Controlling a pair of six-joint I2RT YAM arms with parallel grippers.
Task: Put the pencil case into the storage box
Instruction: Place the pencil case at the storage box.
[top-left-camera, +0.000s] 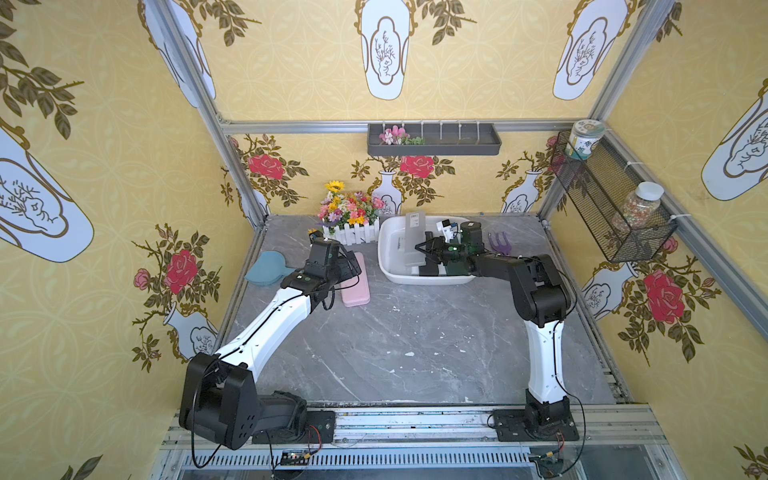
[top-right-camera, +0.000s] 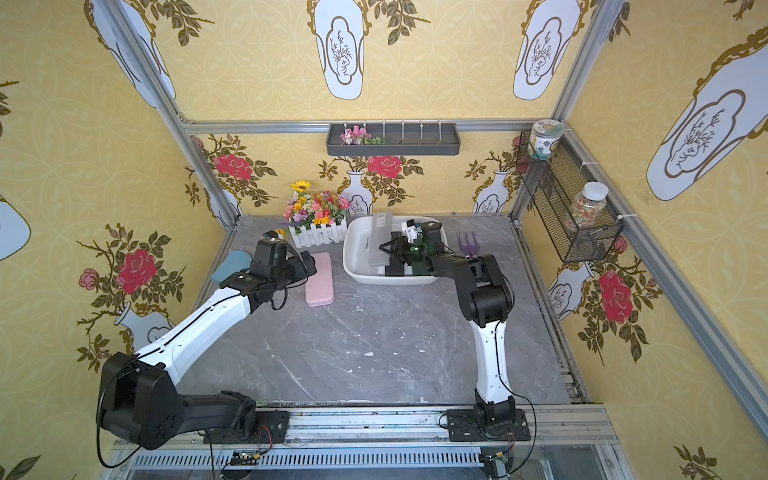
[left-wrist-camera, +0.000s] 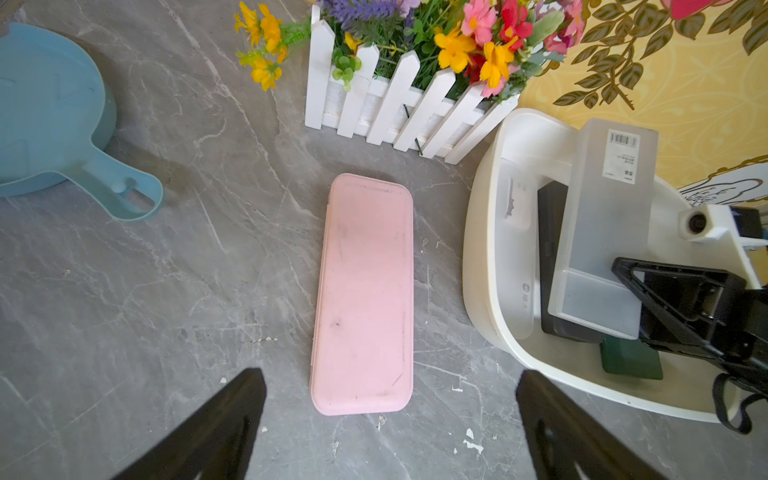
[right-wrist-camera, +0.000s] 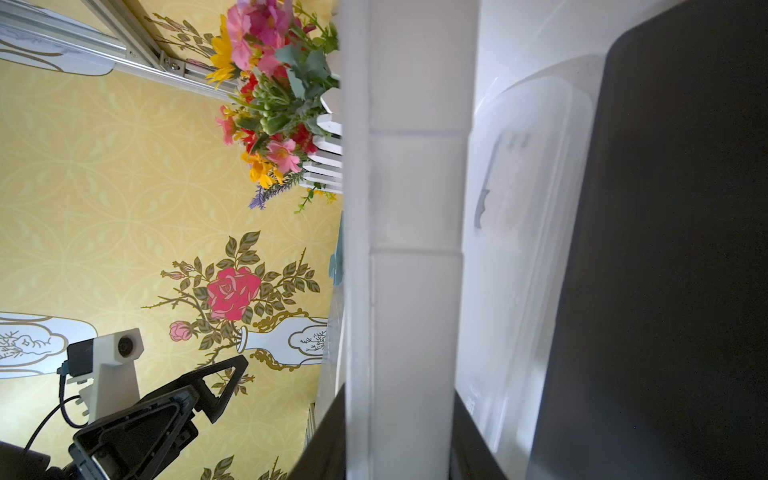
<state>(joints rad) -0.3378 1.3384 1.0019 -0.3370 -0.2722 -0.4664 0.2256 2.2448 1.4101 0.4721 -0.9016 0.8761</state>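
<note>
Counter: grey marble look, front mostly bare. Storage box sits far centre-R. It's a white tub already holding a black case, a clear case & a dark green item.

R pincer is over the box, jaws opening on a frosted pencil case toward its near end. Case is about level from end to end, above the box.

Step in hand, prob: set-down. To do it well:
- bring both ends down so the whole case is inside the rim
- lay it flat on the stack
- then finish parting the jaws & lift straight up

Letting it tilt risks it see-sawing on the rim or sliding out the back.

L pincer hangs w/ jaws wide apart over the near end of a pink pencil case. That one lies flat on the counter just beside the box, untouched. Likely next pick: fingers straddling its short width.

In the way:
- Box is filling up, so little flat room left.
- R arm occupies the box, so L should wait for it to clear.
- Flower planter stands close behind the pink case & the box corner, so mind it on the lift.
- Blue scoop & purple fork are well apart from both paths.
</note>
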